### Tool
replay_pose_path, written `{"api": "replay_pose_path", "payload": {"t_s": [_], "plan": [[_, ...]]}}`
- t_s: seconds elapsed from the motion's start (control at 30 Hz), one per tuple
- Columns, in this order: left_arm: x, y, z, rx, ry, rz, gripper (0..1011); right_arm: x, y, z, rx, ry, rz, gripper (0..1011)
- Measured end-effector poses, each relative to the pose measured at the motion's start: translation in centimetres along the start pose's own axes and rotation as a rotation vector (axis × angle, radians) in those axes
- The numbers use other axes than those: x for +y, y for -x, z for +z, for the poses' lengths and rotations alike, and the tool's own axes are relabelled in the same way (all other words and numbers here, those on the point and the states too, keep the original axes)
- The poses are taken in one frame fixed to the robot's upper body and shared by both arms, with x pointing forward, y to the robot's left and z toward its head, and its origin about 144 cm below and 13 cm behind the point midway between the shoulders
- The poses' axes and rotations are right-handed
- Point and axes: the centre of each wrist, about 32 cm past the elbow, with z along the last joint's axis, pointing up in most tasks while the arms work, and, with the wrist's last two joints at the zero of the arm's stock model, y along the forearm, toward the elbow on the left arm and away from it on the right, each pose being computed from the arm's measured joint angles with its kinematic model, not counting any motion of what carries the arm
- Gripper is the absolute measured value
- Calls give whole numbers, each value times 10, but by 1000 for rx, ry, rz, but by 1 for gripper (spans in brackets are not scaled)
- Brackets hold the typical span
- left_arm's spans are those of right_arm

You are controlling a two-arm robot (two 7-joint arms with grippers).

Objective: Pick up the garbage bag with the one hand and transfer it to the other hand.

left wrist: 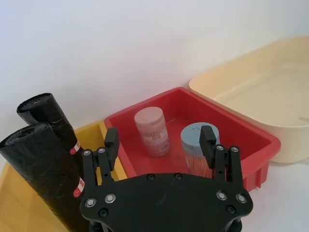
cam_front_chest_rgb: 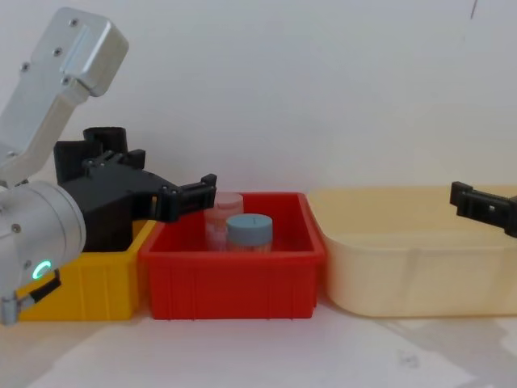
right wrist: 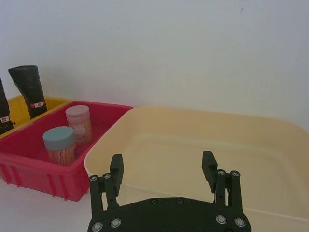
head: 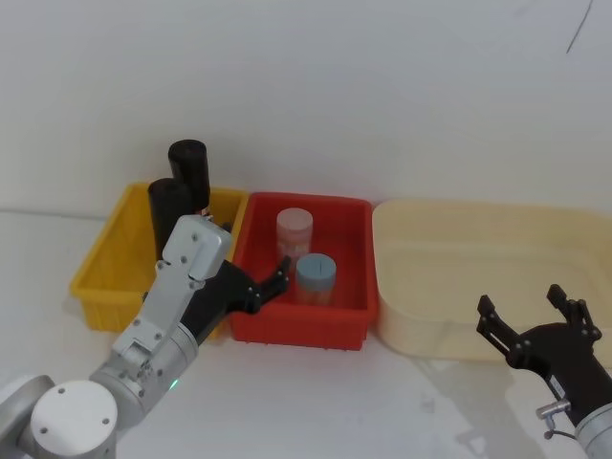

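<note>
The garbage bag stands upright beside a second roll in the yellow bin, left of centre. The left hand hangs just in front, jaws wide open and empty. At lower right the right hand hovers before the cream tub, jaws likewise spread, holding nothing.

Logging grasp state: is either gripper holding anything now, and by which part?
Nothing is held: the left gripper and the right gripper are both open and empty.
</note>
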Motion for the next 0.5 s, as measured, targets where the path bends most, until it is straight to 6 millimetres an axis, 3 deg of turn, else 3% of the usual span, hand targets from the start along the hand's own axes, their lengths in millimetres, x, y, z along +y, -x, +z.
{"api": "replay_pose_path", "payload": {"t_s": [0.5], "plan": [[0,0,0,0,0,0,1001,0,0,0,0,0,0,1001]]}}
